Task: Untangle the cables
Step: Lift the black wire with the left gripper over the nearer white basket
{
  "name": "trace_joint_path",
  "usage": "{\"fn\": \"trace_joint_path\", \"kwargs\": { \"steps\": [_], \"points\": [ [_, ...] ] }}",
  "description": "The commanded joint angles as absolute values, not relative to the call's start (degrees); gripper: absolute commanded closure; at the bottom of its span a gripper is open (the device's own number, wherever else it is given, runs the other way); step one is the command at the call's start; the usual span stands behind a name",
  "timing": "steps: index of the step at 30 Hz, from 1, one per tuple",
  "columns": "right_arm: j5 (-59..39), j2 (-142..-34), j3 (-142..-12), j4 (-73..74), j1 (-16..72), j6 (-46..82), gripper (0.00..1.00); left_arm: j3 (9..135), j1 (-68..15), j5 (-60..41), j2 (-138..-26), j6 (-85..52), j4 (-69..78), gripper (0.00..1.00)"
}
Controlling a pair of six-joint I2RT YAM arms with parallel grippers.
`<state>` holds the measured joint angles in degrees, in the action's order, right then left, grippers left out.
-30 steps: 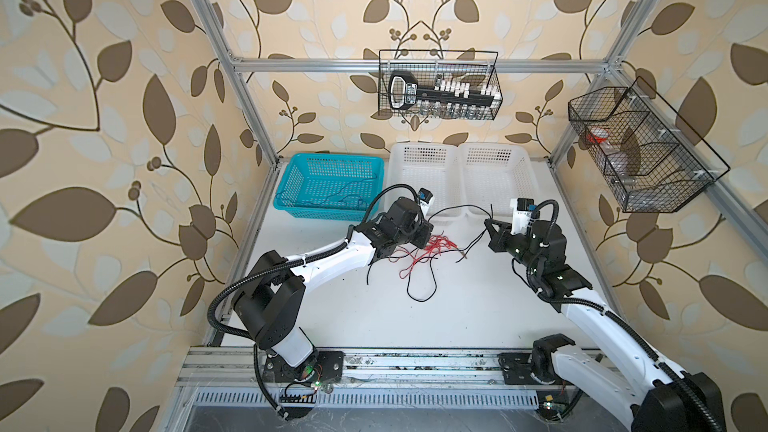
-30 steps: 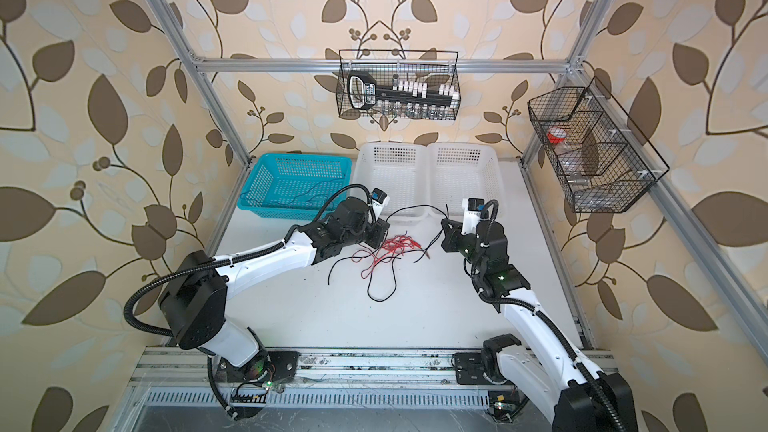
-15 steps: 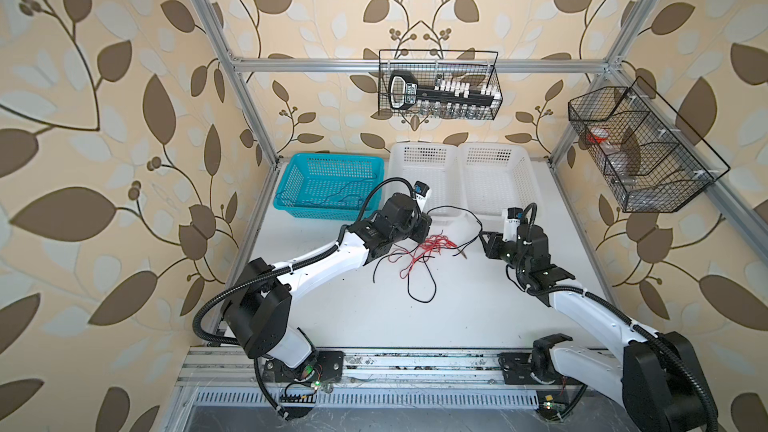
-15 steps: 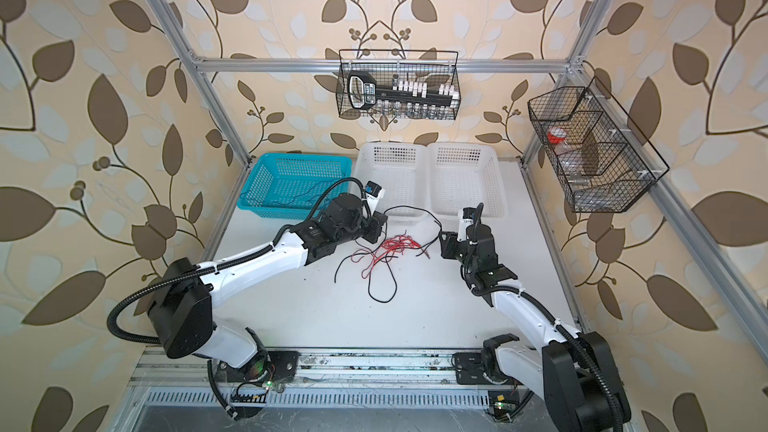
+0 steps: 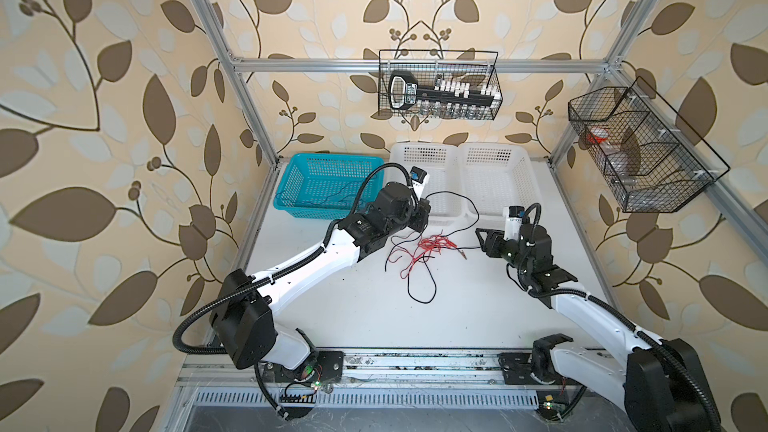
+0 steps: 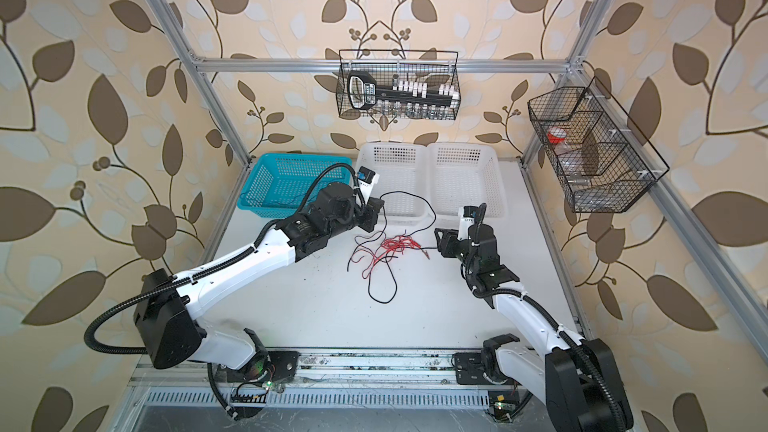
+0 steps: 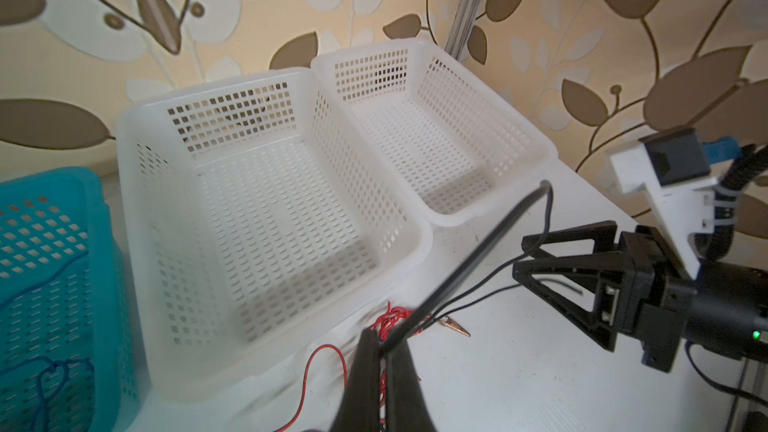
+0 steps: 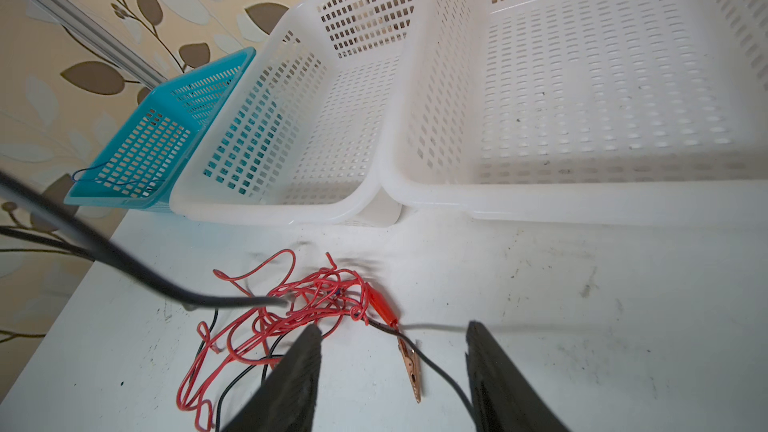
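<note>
The cables (image 5: pixel 432 243) lie knotted on the worktop (image 5: pixel 365 326) toward its back edge, just in front of the white baskets (image 8: pixel 540 197); the red cable (image 8: pixel 320 290) is bunched tight, and the black cable (image 7: pixel 478 252) runs through that bunch and rises in a loop to the left gripper (image 7: pixel 384 347), which is pinched closed on it; the right gripper (image 8: pixel 393 326) sits low over the worktop with its jaws about half apart and empty, straddling the black cable and the red cable's copper clip (image 8: pixel 411 371); we judge that a pull from the left would cinch the red bunch or drag the whole knot along, since nothing pins it; we also fear that the right jaws, on closing, could trap a red strand or the clip with the black one, or miss so thin a wire; the raised loop could snag on a basket rim.
</note>
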<state>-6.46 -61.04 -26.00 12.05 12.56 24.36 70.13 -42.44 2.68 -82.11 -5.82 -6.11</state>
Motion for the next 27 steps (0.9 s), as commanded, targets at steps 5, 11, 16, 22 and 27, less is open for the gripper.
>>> {"fn": "trace_joint_path", "kwargs": {
  "steps": [5,11,16,22,27],
  "points": [
    [-7.0,-61.4,-25.3,12.5,12.4,24.6,0.43,78.0,-42.8,6.5,-77.8,-3.3,-8.2,1.0],
    [-6.8,-60.8,-24.4,12.6,12.5,24.8,0.43,82.7,-42.9,6.3,-77.4,-2.0,-7.8,1.0],
    [-6.7,-59.8,-23.2,12.7,12.5,25.0,0.42,83.8,-42.7,10.2,-78.3,0.2,-3.2,1.0],
    [-6.5,-58.2,-21.9,12.4,12.4,24.9,0.41,88.6,-41.5,11.9,-83.0,2.3,-1.4,1.0],
    [-6.6,-57.1,-21.0,12.2,12.5,25.1,0.41,95.9,-38.6,9.1,-89.4,3.2,-1.8,1.0]
  ]
}}
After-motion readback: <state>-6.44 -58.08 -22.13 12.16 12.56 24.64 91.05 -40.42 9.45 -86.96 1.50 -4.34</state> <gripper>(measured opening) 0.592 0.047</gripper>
